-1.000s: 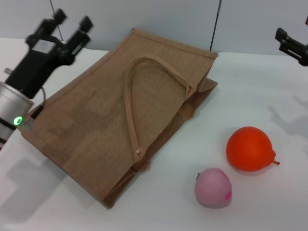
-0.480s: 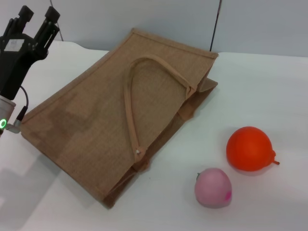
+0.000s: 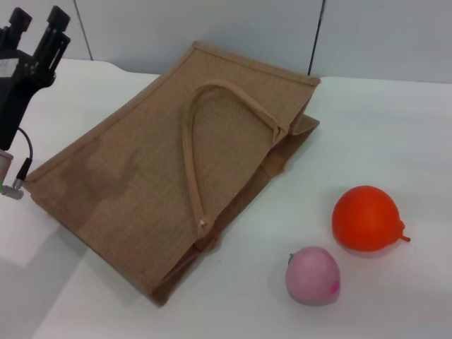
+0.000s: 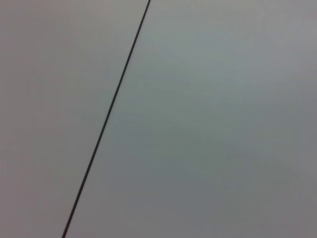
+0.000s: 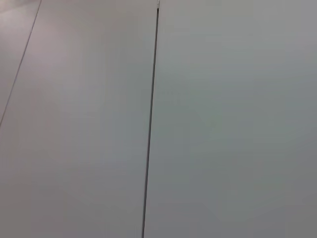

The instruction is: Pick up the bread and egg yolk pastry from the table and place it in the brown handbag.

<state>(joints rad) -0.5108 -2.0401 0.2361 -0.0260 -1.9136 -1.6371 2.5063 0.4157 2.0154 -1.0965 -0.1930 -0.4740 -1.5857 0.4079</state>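
A: Nearest on the counter (image 3: 395, 120)?
B: A pink ball (image 3: 313, 275), then an orange ball (image 3: 366, 218). No bread or pastry in sight.
A: And the bag (image 3: 141, 183)?
B: Lying flat, its length running from near-left to far-right, mouth along the right side. What it holds is hidden.
A: Hands?
B: The left hand (image 3: 35, 21) is raised at the far left, its 2 fingers apart and holding nothing. The right is out of view.

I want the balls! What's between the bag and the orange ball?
Only bare white table lies between the bag and the orange ball, in the head view.
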